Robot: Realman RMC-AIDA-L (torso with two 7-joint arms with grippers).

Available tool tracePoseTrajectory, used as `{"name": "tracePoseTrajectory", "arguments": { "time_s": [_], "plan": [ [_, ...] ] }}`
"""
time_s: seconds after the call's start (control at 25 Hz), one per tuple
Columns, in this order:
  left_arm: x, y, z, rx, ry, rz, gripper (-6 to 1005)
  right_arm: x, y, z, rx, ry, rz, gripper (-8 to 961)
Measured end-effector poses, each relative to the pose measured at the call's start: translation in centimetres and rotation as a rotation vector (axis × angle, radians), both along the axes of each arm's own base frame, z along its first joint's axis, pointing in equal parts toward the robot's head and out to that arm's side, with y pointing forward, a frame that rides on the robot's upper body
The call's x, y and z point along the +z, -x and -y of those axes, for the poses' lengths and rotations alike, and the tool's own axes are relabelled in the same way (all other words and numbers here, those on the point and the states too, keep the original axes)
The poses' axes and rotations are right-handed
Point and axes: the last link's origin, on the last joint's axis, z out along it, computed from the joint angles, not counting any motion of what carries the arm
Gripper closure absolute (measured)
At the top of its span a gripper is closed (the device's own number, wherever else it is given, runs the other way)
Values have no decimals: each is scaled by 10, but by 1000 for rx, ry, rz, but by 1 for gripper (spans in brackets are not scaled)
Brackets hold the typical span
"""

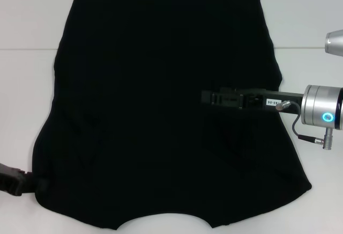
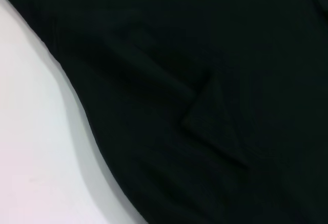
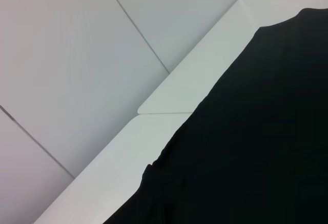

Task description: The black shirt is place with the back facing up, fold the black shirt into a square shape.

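The black shirt lies spread flat over most of the white bench, plain side up with no lettering showing, its straight hem toward the far edge and its curved neckline at the near edge; the sleeves appear already turned in over the body, which would account for the tapered outline and for the fold flap seen in the left wrist view. The right gripper reaches in from the right edge of the bench and is held well above the right half of the cloth, not touching it; its fingers are black against black fabric, so whether they are spread or pressed together cannot be told. The left gripper sits at the near left corner of the garment, at the cloth's edge, probably placed to take hold of that corner for the next lengthwise fold; its fingertips are hidden, and their state likewise cannot be told. The right wrist view shows the shirt's far left edge on the bench near a pale wall.
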Motion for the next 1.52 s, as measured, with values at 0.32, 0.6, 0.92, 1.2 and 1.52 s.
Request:
{"name": "tracePoseTrajectory", "arguments": {
  "time_s": [0.32, 0.6, 0.92, 1.2, 1.52],
  "plan": [
    [-1, 1, -1, -4, 4, -16, 820, 0, 0, 0, 0, -1, -1, 46],
    [-1, 1, -1, 0, 15, -24, 935, 1, 0, -1, -3, -2, 0, 46],
    [10, 3, -2, 58, -69, 38, 936, 17, -27, 7, -85, 34, 28, 47],
    [11, 7, 3, 80, -92, 65, 936, 41, -63, 32, -172, 114, 31, 47],
    [6, 6, 5, 82, -80, 91, 935, 75, -103, 59, -284, 156, 65, 48]
  ]
}}
